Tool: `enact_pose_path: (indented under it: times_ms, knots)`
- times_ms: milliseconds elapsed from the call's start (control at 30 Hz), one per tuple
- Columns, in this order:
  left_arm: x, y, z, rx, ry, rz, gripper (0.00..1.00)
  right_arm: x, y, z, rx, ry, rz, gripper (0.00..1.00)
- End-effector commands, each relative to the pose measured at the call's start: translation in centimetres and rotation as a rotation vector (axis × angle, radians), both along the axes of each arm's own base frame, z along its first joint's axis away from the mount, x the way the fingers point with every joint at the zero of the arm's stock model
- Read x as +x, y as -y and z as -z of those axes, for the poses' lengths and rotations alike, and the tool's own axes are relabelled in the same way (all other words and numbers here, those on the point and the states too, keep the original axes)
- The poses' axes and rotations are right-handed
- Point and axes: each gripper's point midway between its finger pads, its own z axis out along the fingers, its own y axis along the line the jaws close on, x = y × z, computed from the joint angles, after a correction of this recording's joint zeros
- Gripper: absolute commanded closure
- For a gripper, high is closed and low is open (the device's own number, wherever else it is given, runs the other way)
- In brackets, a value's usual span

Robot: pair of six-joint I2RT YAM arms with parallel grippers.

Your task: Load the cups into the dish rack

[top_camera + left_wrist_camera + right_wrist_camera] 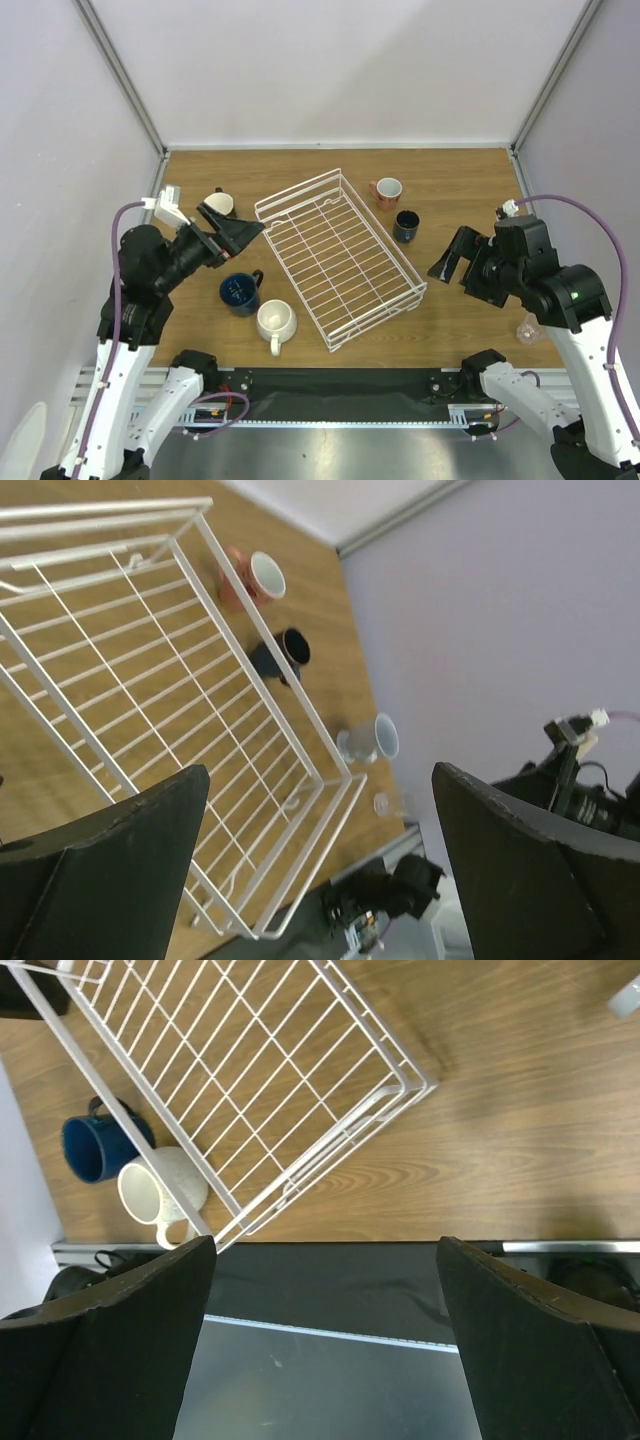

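The white wire dish rack lies diagonally mid-table and holds nothing. A cream-white mug and a navy blue mug stand off its near-left side. A black mug with a white inside is partly hidden behind my left gripper, which is open and empty above the table. A salmon-pink mug and a dark navy mug stand right of the rack. A pale grey-blue mug shows in the left wrist view. My right gripper is open and empty, right of the rack.
A small clear object sits near the table's front right, partly behind my right arm. Grey walls close off the left, back and right. A black strip with the arm bases runs along the near edge.
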Motion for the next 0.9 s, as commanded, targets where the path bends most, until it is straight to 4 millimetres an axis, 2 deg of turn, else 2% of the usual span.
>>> enact_pose_path:
  times_ms: [0,67,100,133,167,200,233,267,300,333,367,400,467,533,667,767,867]
  knots:
    - [-1.0,1.2,-0.2,0.004,0.000,0.111,0.00,-0.9,1.3,0.6,-0.077,-0.071,0.013,0.00]
    - [-0.3,1.0,1.2,0.079,-0.070,0.104,0.00,-0.7,1.0,0.9,-0.092,-0.109,-0.017,0.01]
    - [-0.3,-0.4,3.5,0.170,-0.162,0.028,0.00,-0.8,1.0,1.0,-0.102,-0.117,-0.034,0.00]
    - [-0.7,-0.2,4.1,0.259,-0.170,0.047,0.02,-0.7,0.8,1.0,-0.099,-0.121,-0.045,0.00]
    - [-0.9,-0.3,3.6,0.302,-0.174,0.035,0.05,-0.6,0.7,0.9,-0.098,-0.119,-0.052,0.01]
    - [-0.9,-1.3,5.9,0.392,-0.280,-0.023,0.07,-0.5,0.7,0.9,-0.103,-0.118,-0.060,0.00]
    - [-2.0,0.1,6.2,0.430,-0.296,0.037,0.16,-0.4,0.5,0.7,-0.097,-0.114,-0.071,0.00]
    - [-2.5,0.4,7.2,0.472,-0.338,0.041,0.21,-0.3,0.4,0.5,-0.093,-0.108,-0.077,0.00]
    - [-3.4,0.1,9.5,0.547,-0.439,0.034,0.24,-0.1,0.3,0.4,-0.094,-0.108,-0.082,0.00]
    - [-4.4,0.8,10.6,0.578,-0.479,0.041,0.31,0.0,0.3,0.3,-0.092,-0.105,-0.081,0.00]
    - [-5.6,0.3,12.4,0.642,-0.550,0.041,0.33,0.1,0.2,0.1,-0.089,-0.096,-0.082,0.00]
    - [-5.8,0.4,13.5,0.664,-0.601,0.010,0.35,0.1,0.1,0.0,-0.085,-0.094,-0.085,0.00]
    - [-6.9,1.1,15.4,0.715,-0.659,0.047,0.45,0.1,0.0,-0.1,-0.077,-0.086,-0.083,0.01]
    - [-7.9,1.8,16.8,0.759,-0.725,0.097,0.54,0.0,-0.1,0.0,-0.069,-0.085,-0.087,0.00]
    - [-8.8,5.3,16.9,0.728,-0.637,0.256,0.55,-0.4,0.2,0.4,-0.079,-0.094,-0.086,0.00]
    - [-9.1,6.0,17.8,0.683,-0.600,0.303,0.52,-0.8,0.5,0.4,-0.086,-0.092,-0.085,0.00]
    - [-9.1,5.8,19.1,0.703,-0.604,0.307,0.52,-1.5,0.9,0.4,-0.090,-0.088,-0.086,0.00]
